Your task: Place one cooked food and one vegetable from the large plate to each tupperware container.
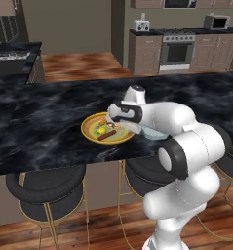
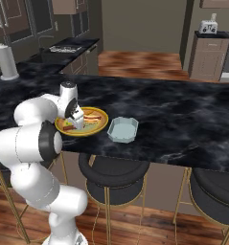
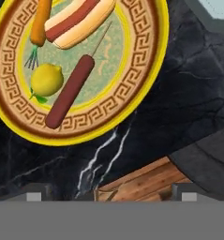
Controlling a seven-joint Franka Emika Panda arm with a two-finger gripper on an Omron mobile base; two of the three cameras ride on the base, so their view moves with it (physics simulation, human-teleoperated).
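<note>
Wide round golden-yellow plate [image 3: 146, 89] with brown key-pattern band and pale greenish centre, resting on the black marbled stone counter [image 1: 40, 122] near its front edge. On the plate: orange carrot [image 3: 40, 23] with green top, hot dog in a pale bun [image 3: 78, 21], yellow lemon [image 3: 47, 79] with a small green leaf, and dark red-brown sausage on a thin skewer [image 3: 69, 91], lying slantwise beside the lemon. Shallow pale blue-grey translucent rectangular tub [image 2: 122, 129] with rounded corners, just beside the plate on the same counter, apart from it, nothing visible inside. Two-finger gripper [image 3: 106, 197] poised above the near rim of the plate, jaws spread wide, holding nothing; dark finger tips [image 3: 34, 197] over bare counter and the edge of a round black stool seat [image 3: 207, 159]. White arm [image 1: 186, 146] bent forward over the counter edge. Wooden floor [image 3: 132, 180] beneath. Behind the counter: stove [image 1: 176, 49], white toaster [image 2: 209, 25], paper-towel roll [image 2: 6, 60].
</note>
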